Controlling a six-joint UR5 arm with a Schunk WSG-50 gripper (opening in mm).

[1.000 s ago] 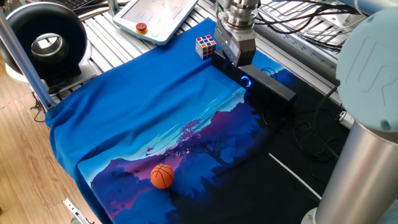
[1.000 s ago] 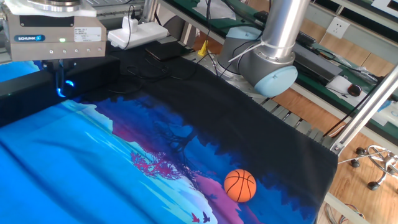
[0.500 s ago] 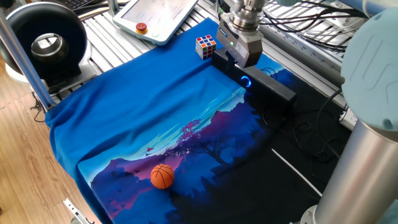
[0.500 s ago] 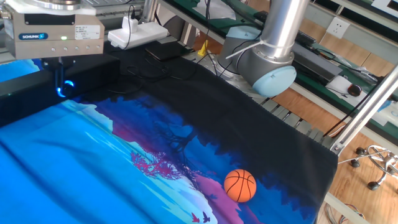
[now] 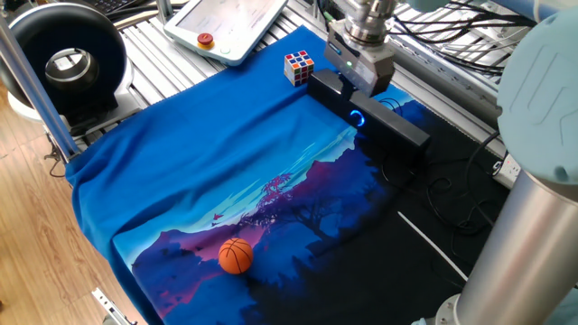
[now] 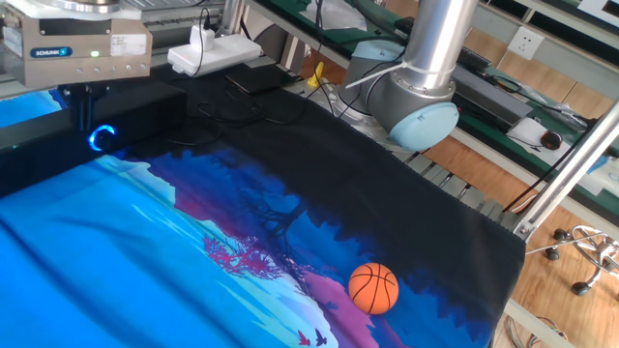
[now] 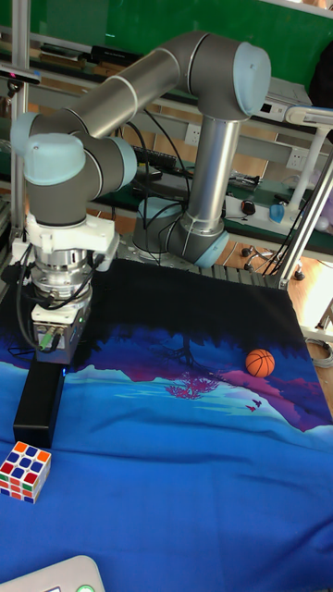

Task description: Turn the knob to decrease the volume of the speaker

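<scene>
Blue cloth (image 5: 208, 153) printed with a dusk landscape is spread over the table. At far left in one fixed view a ring-shaped black device (image 5: 63, 59) is seen, then a white pendant (image 5: 226, 25) with a red button (image 5: 206, 40), then a puzzle cube (image 5: 299, 66) at the cloth's far edge. Just beside the cube the speaker (image 5: 370, 116) is laid, a slim black bar, and the knob (image 5: 358, 118) is marked on its front by a glowing blue ring. The gripper (image 5: 359, 86) is held directly above the middle of the speaker; its fingers (image 6: 79, 100) are seen in the other fixed view just above the lit knob (image 6: 101, 138), apart from it, but whether they are parted cannot be told. An orange ball (image 5: 236, 255) is seen near the cloth's front edge, well apart from the speaker.
</scene>
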